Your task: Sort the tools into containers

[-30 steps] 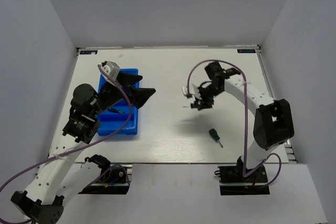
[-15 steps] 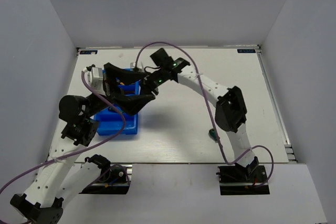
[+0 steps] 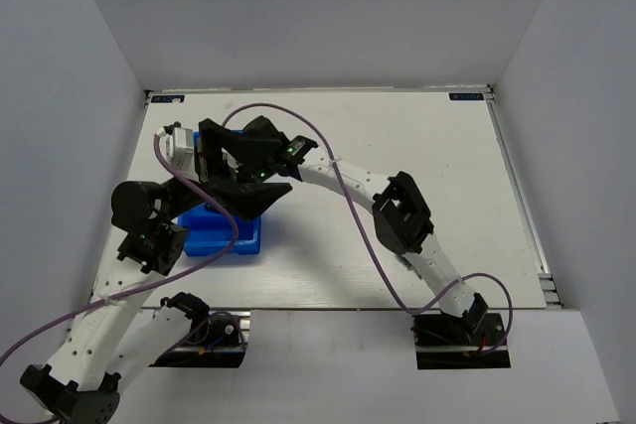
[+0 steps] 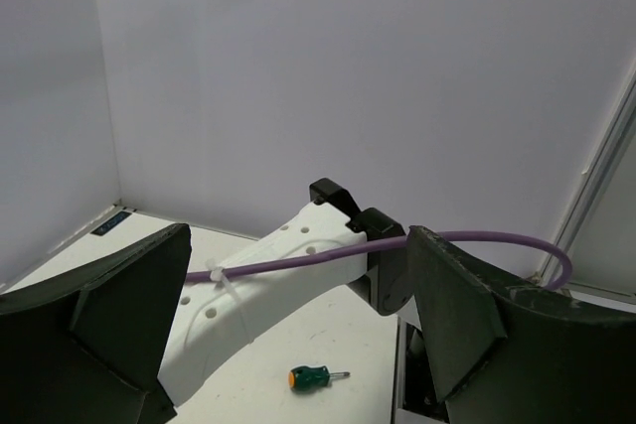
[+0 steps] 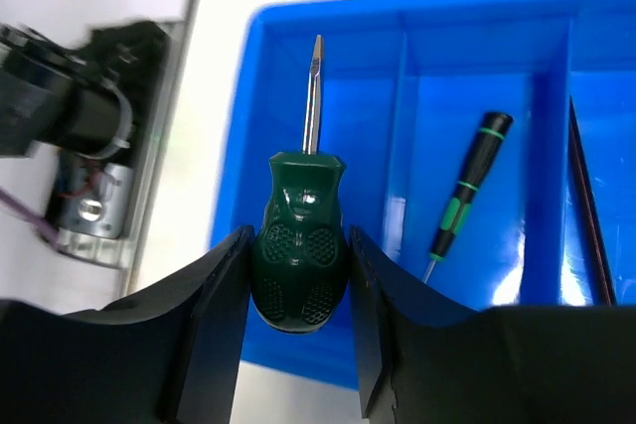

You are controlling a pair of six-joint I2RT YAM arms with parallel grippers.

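Note:
My right gripper (image 5: 298,245) is shut on a stubby green-handled screwdriver (image 5: 301,245), its blade pointing ahead, held above the end compartment of the blue tray (image 5: 238,146). A thin green-handled screwdriver (image 5: 465,191) lies in the neighbouring compartment, and a dark hex key (image 5: 588,206) lies further right. In the top view the right gripper (image 3: 232,146) reaches across over the tray (image 3: 224,237). My left gripper (image 3: 260,196) hangs over the tray too, open and empty (image 4: 298,245). A second stubby green screwdriver (image 4: 316,377) lies on the white table. The pliers are hidden.
The right arm's white link (image 4: 268,285) and purple cable (image 4: 477,240) cross in front of the left gripper. The left arm's base motor (image 5: 84,176) sits beyond the table's near edge beside the tray. White walls enclose the table (image 3: 328,265).
The right arm has swung from the table's middle leftwards to over the tray, carrying the stubby screwdriver. The left gripper has drawn back slightly and stays open.

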